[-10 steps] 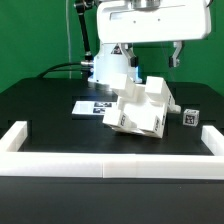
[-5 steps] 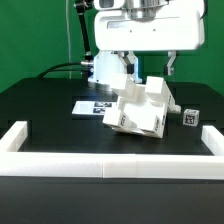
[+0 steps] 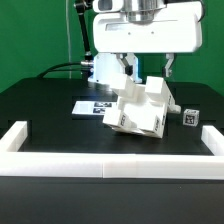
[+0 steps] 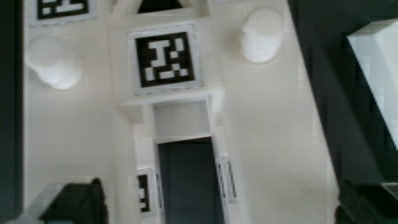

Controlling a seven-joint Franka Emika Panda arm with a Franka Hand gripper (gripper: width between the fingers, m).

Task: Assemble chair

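The chair [image 3: 140, 108], a partly joined white block of panels with black-and-white tags, lies tilted on the black table in the exterior view. Directly above it hangs my gripper [image 3: 149, 72], open, with one finger on each side of the chair's top edge and nothing held. In the wrist view the chair [image 4: 267, 130] fills the picture. It shows a square tag [image 4: 164, 55], two rounded pegs [image 4: 54, 70] and a dark slot [image 4: 187, 180]. My gripper [image 4: 222, 205] straddles it there, with the dark fingertips [image 4: 75, 200] at the panel's outer sides.
A small loose white piece with a tag [image 3: 188, 117] lies at the exterior view's right of the chair. The marker board [image 3: 92, 105] lies flat at its left. A low white border wall [image 3: 110, 166] runs along the front and both sides. The white robot base [image 3: 105, 68] stands behind.
My gripper has shifted toward the exterior view's left and dropped slightly, so it is centred over the chair. It stays open. The chair has not moved.
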